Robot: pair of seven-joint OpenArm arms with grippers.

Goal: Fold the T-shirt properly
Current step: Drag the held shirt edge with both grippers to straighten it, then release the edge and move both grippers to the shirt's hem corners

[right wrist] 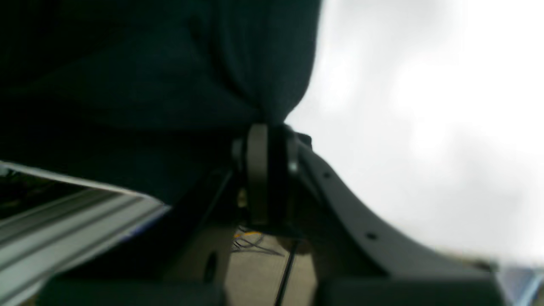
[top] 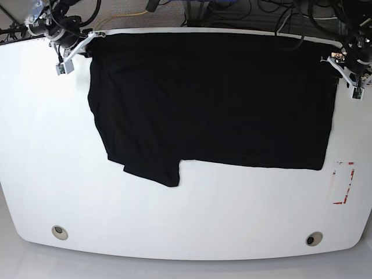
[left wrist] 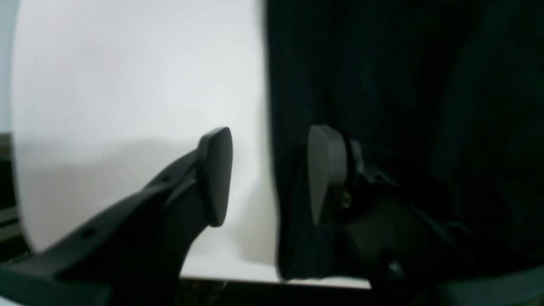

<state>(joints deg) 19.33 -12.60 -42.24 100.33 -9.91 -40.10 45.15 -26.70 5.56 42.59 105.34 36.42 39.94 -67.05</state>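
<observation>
The black T-shirt (top: 209,99) lies spread on the white table (top: 192,215), its top edge along the far edge and a sleeve (top: 154,170) sticking out toward the front. No print shows. My right gripper (right wrist: 267,170) is shut on a bunched bit of the shirt (right wrist: 238,76); in the base view it (top: 88,51) sits at the shirt's far left corner. My left gripper (left wrist: 270,176) is open and straddles the shirt's edge (left wrist: 382,106), one pad over cloth and one over bare table; in the base view it (top: 336,63) is at the far right corner.
A red-outlined mark (top: 343,183) is on the table right of the shirt. Two round holes (top: 58,232) (top: 314,239) sit near the front edge. Cables (top: 232,11) lie behind the far edge. The table's edge (left wrist: 238,278) is close under my left gripper.
</observation>
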